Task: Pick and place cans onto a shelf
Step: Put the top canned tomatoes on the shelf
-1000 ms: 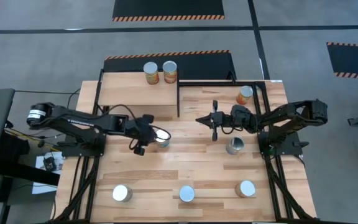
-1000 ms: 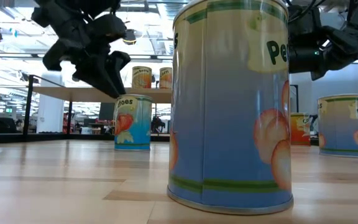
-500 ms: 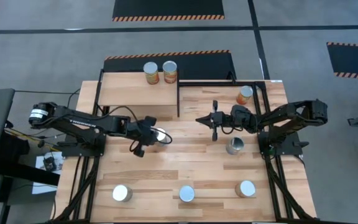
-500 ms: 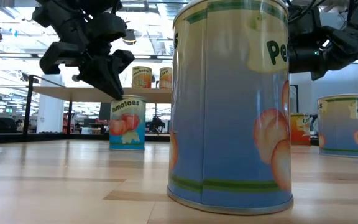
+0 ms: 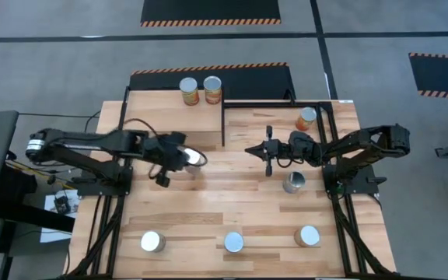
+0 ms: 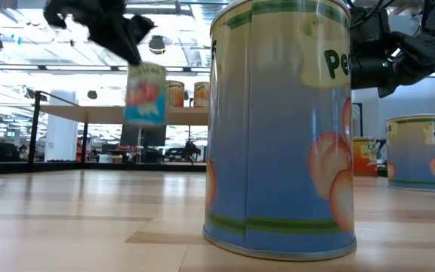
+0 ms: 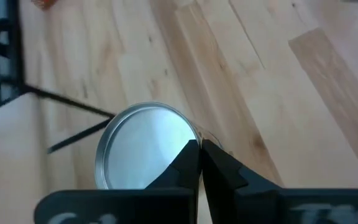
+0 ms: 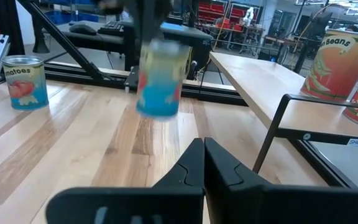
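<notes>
My left gripper (image 5: 180,158) is shut on a blue-labelled tomato can (image 5: 194,158) and holds it in the air left of the table's middle; the can's silver top (image 7: 143,149) shows left of the middle in the left wrist view. In the low view the can (image 6: 145,93) hangs clear of the tabletop. The shelf (image 5: 169,113) stands at the far left, with two cans (image 5: 188,90) (image 5: 212,89) upright on its far edge. My right gripper (image 5: 268,151) hovers shut over the table's middle, touching nothing. My left gripper has its two fingers closed together at the rim of the can's top (image 7: 190,133). They slant down onto it from the table's left side. The can hangs below the fingers (image 6: 124,36), lifted clear and slightly tilted; the fingertips hide how much of the rim they have.
An orange can (image 5: 307,118) stands at the far right and a grey one (image 5: 294,183) under my right arm. Three cans (image 5: 152,242) (image 5: 233,243) (image 5: 308,236) line the near edge. The shelf's black frame (image 5: 223,124) borders the open middle.
My left gripper has shut on the tomato can and gone up, drawing back a little toward the table's left and far edges. The can, which stood on the tabletop, is now lifted clear and hangs at about the shelf's height.
</notes>
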